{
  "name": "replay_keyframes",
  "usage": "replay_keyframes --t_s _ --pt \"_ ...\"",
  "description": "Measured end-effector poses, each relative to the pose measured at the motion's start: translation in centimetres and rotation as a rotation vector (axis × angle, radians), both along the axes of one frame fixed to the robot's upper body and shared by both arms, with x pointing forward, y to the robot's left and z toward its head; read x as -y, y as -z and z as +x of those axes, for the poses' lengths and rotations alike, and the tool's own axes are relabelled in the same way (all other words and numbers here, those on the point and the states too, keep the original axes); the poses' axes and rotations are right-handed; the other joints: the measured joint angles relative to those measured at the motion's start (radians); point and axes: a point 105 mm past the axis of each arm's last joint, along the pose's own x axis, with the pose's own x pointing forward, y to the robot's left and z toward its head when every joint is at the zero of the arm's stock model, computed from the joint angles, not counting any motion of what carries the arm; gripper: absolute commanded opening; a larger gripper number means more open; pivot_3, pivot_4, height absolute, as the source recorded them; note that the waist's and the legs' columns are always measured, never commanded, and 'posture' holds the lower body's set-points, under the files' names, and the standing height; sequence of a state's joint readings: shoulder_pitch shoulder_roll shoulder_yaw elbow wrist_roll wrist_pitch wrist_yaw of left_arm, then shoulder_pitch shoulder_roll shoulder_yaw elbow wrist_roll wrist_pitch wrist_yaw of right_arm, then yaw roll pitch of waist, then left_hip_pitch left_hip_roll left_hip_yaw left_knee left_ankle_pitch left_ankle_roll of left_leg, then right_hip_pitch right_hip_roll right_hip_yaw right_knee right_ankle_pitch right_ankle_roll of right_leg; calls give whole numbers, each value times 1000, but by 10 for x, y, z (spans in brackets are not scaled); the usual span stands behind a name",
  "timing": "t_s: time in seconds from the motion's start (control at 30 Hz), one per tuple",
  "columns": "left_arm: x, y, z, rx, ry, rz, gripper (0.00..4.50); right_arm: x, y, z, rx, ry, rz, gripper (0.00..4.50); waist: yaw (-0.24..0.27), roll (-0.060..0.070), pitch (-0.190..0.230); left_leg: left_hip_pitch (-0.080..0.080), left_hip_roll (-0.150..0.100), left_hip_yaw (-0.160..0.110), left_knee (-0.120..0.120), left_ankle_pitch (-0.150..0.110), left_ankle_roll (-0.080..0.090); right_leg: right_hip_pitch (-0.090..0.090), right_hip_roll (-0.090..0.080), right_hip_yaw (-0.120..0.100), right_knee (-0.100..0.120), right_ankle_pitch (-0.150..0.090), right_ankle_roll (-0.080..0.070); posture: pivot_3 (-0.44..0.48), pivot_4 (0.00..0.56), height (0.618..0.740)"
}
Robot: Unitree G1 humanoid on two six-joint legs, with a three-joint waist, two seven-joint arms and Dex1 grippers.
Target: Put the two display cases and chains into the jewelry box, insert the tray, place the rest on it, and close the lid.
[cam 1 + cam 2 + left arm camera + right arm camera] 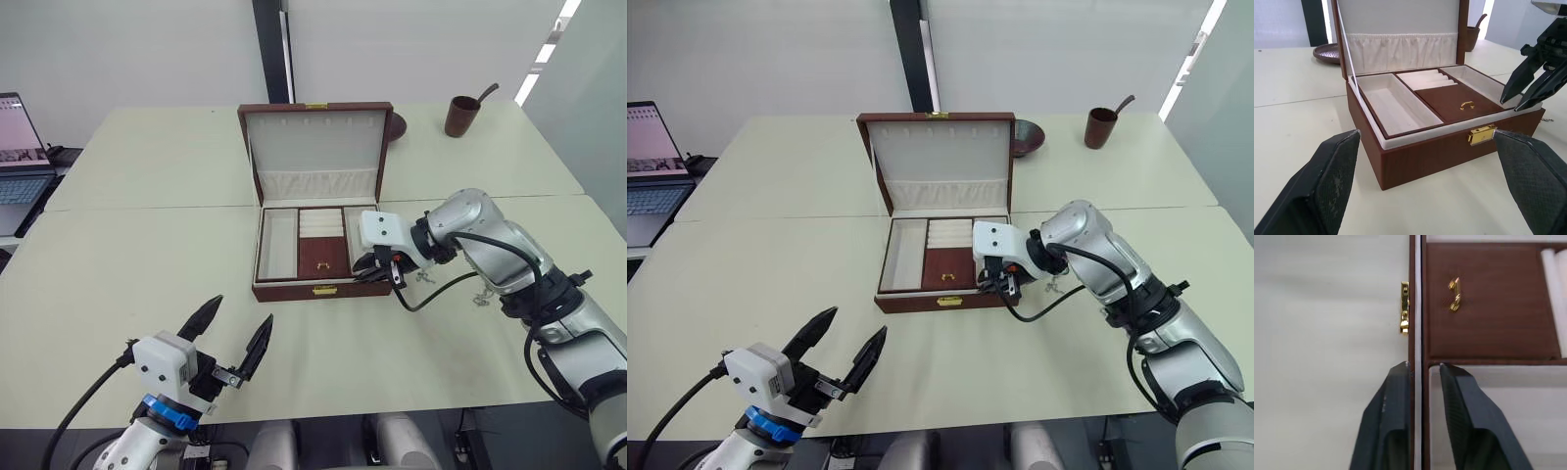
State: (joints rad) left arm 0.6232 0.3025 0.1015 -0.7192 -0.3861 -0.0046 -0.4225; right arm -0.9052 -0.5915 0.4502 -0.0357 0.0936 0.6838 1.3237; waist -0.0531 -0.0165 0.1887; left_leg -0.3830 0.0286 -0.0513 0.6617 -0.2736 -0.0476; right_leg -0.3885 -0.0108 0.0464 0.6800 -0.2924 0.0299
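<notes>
Jewelry box [294, 290]: reddish-brown, standing near the middle of the pale counter [118, 294], gold clasp [324, 290] on its front wall facing the robot.

Lid [315, 152]: raised upright at the rear of the box, cream lining with a gathered pocket along its lower edge.

Tray [323, 257]: seated inside the box, level with the rim; cream compartments either side, ring rolls behind, brown centre panel with a small gold knob [1466, 105] at the front.

Right pincer [375, 270]: at the box's front right corner. The right wrist view shows its two black fingers [1386, 421] narrowly parted and straddling the front wall, one outside the box, the other over the tray's right compartment; whether they press the wall cannot be told.

Left pincer [231, 338]: low over the near counter, well apart from the box, fingers spread wide, holding nothing.

Chains [482, 295]: thin silvery links on the counter right of the box, partly hidden by the right arm.

Brown cup [462, 115]: far right of the counter, a handle sticking out of it.

Dark bowl [1029, 136]: just behind the lid.

Laptop [18, 157]: open, at the far left.
</notes>
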Motion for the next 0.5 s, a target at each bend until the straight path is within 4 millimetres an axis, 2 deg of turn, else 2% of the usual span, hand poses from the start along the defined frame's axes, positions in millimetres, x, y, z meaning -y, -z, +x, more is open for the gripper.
replay_keyframes --t_s 0.13,0.23,0.3,0.37,0.5 --pt "1 0 1 -1 6 -2 4500 -2 -28 8 26 42 181 2980 0 0 0 0 0 0 0 0 0 0 0 0 0 0 0 0 150 740" --pt "3 -1 4 0 13 -2 4500 -7 -39 16 38 81 313 2539 -1 0 0 0 1 0 0 0 0 0 1 0 0 0 0 0 150 740" --pt "3 -3 6 12 20 0 4500 -12 -39 25 47 121 383 1966 -1 0 0 0 0 0 0 0 0 0 1 0 1 0 0 0 150 740" --pt "4 -5 8 17 28 0 4500 -17 -29 32 35 155 428 1437 -1 0 0 0 0 0 0 0 0 0 1 0 0 0 0 0 150 740" --pt "4 -6 10 20 34 1 4500 -24 -11 32 -1 165 444 522 0 0 0 0 0 0 0 0 0 0 0 0 1 0 0 0 150 740"
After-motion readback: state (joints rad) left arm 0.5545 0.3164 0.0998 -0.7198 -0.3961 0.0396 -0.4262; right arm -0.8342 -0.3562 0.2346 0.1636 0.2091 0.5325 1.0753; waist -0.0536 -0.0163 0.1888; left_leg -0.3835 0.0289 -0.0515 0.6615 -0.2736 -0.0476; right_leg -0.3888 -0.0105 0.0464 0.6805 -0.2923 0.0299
